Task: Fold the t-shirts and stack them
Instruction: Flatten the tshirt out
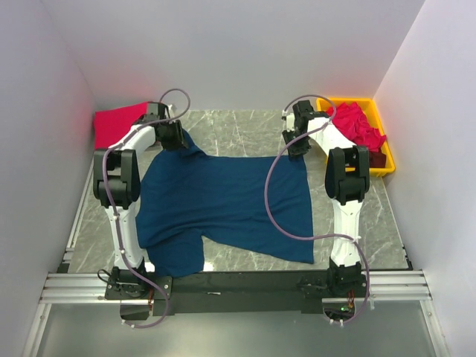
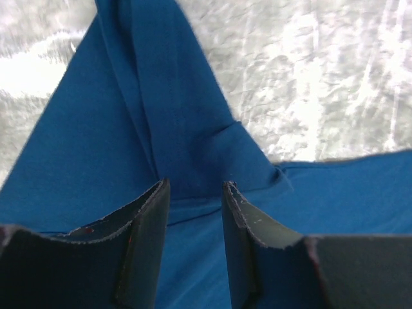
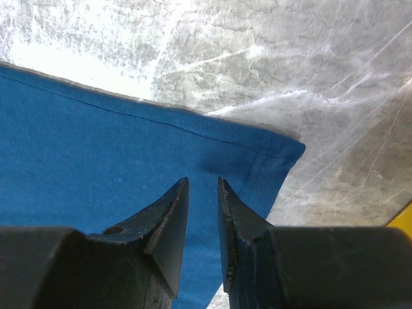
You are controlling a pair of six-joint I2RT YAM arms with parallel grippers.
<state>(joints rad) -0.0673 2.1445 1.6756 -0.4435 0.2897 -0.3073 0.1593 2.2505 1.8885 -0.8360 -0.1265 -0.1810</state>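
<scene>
A navy blue t-shirt (image 1: 223, 208) lies spread flat on the marble table, one sleeve pointing to the far left and another to the near left. My left gripper (image 1: 172, 141) hovers over that far sleeve (image 2: 174, 109); its jaws stand apart over the cloth (image 2: 195, 185) with nothing pinched between them. Over the shirt's far right hem corner (image 3: 277, 151) my right gripper (image 1: 296, 145) holds its jaws a narrow gap apart (image 3: 203, 180), and the cloth lies flat beneath them. A red-pink t-shirt (image 1: 115, 123) rests at the far left. More red-pink t-shirts (image 1: 357, 126) are heaped in the bin.
A yellow plastic bin (image 1: 387, 169) stands at the far right against the wall, its corner also showing in the right wrist view (image 3: 405, 215). Something dark maroon (image 1: 378, 158) lies in it. White walls close in three sides. Bare marble (image 1: 238, 130) lies beyond the shirt.
</scene>
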